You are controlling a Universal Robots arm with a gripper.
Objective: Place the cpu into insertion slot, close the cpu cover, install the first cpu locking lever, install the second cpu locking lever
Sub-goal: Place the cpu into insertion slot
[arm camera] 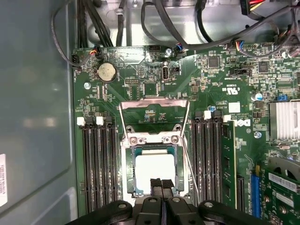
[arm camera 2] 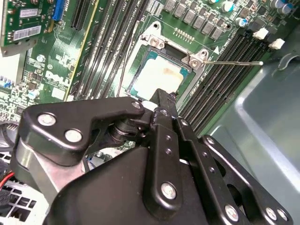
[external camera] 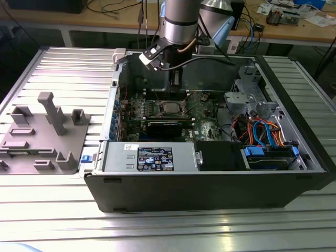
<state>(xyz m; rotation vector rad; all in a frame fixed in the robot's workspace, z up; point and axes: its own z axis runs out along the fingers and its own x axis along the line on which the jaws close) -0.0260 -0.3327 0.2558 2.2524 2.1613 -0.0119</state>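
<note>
The cpu (arm camera: 153,171) lies flat in the insertion slot (arm camera: 129,161) of the green motherboard, silver face up; it also shows in the second wrist view (arm camera 2: 157,77) and the exterior view (external camera: 170,108). The cpu cover (arm camera: 154,104) stands swung open at the socket's hinge side, its window showing the board behind. Thin wire locking levers (arm camera: 186,161) (arm camera 2: 234,62) stick out unlatched beside the socket. My gripper (arm camera: 161,183) (arm camera 2: 161,101) (external camera: 176,79) hovers over the cpu's near edge, fingers shut together with nothing between them. Whether the tips touch the chip I cannot tell.
Black memory slots (arm camera: 96,164) (arm camera: 208,154) flank the socket. A black card (external camera: 165,126), cables (external camera: 257,131) and a drive cage (external camera: 249,100) fill the open computer case (external camera: 210,189). A grey fixture (external camera: 44,134) lies on the table at the exterior view's left.
</note>
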